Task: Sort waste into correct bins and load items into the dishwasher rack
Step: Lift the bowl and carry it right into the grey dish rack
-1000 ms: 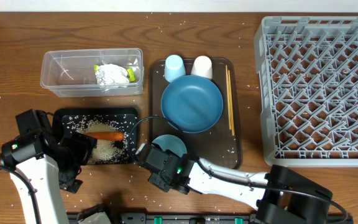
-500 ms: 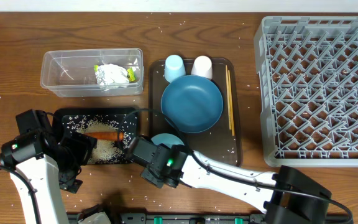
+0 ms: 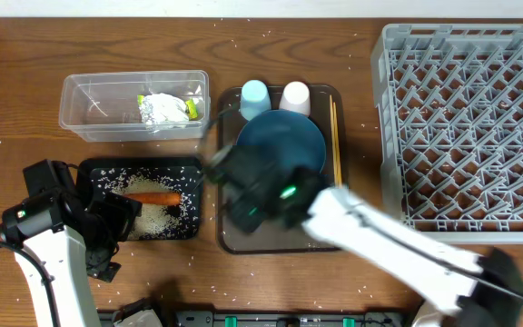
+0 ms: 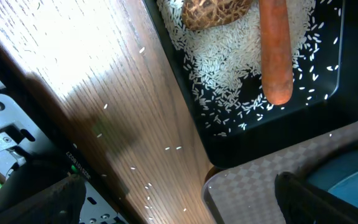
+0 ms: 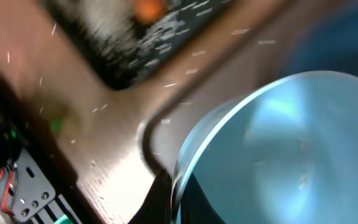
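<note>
The grey rack (image 3: 381, 136) stands at the table's right. On the brown tray (image 3: 232, 238) beside it are the dark-blue plate (image 3: 293, 136), two cups (image 3: 254, 91) and the chopsticks (image 3: 336, 145). The clear tub (image 3: 89, 109) holds the wrapper (image 3: 163, 109). The black tray (image 3: 91, 171) holds rice (image 4: 216, 68), the carrot (image 4: 275, 50) and a brown lump (image 4: 215, 12).

The right gripper (image 5: 169, 202), blurred from overhead, is clamped on the rim of the light-blue bowl (image 5: 278, 149) above a corner of the brown tray. The left gripper (image 4: 178, 183) hangs over bare wood beside the black tray, fingers (image 4: 316, 199) spread wide, gripping nothing; the carrot lies beyond their tips.
</note>
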Controlling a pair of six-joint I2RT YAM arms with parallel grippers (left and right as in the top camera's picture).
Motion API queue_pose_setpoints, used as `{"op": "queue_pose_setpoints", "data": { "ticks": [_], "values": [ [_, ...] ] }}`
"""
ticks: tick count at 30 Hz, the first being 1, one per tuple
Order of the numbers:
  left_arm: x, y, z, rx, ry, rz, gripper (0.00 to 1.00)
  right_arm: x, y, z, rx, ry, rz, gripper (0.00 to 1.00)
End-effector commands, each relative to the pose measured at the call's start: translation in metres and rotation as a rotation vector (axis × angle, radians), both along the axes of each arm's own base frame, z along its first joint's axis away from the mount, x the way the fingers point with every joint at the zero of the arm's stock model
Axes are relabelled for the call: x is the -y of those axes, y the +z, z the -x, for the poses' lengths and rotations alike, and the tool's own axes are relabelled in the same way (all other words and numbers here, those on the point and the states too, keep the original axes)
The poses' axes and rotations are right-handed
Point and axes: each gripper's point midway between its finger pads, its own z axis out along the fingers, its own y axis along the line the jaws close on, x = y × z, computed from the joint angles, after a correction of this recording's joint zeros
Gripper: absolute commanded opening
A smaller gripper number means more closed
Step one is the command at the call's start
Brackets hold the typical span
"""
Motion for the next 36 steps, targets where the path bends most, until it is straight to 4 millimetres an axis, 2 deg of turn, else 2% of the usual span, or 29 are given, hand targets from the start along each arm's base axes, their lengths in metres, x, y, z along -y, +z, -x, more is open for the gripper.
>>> {"op": "queue_pose_setpoints", "data": {
  "ticks": [1, 5, 9, 10, 13, 17, 20, 25, 32, 36],
  "values": [
    [-0.002, -0.001, 0.002, -0.011, 0.018, -0.005, 0.98, 0.033, 0.055, -0.028, 0.027, -0.08, -0.143, 0.01],
    [-0.002, -0.001, 0.002, -0.011, 0.018, -0.005, 0.98, 0.085, 0.093, -0.061, 0.082, -0.133, -0.256, 0.01],
    [-0.002, -0.001, 0.002, -0.011, 0.018, -0.005, 0.98, 0.152, 0.114, -0.099, 0.129, -0.308, -0.32, 0.01],
    [-0.002, -0.001, 0.002, -0.011, 0.018, -0.005, 0.98, 0.173, 0.117, -0.11, 0.139, -0.361, -0.341, 0.01],
    [-0.002, -0.001, 0.002, -0.011, 0.018, -0.005, 0.98, 0.212, 0.125, -0.13, 0.182, -0.383, -0.396, 0.01],
    [-0.002, -0.001, 0.002, -0.011, 0.018, -0.005, 0.98, 0.257, 0.13, -0.152, 0.223, -0.414, -0.484, 0.01],
    [-0.002, -0.001, 0.002, -0.011, 0.018, -0.005, 0.98, 0.285, 0.125, -0.172, 0.227, -0.446, -0.551, 0.01],
    [-0.002, -0.001, 0.002, -0.011, 0.018, -0.005, 0.98, 0.309, 0.101, -0.202, 0.189, -0.431, -0.671, 0.01],
    [-0.002, -0.001, 0.002, -0.011, 0.018, -0.005, 0.98, 0.32, 0.077, -0.232, 0.182, -0.267, -0.906, 0.01],
    [-0.002, -0.001, 0.002, -0.011, 0.018, -0.005, 0.98, 0.337, 0.054, -0.253, 0.127, -0.347, -0.953, 0.01]
  ]
}}
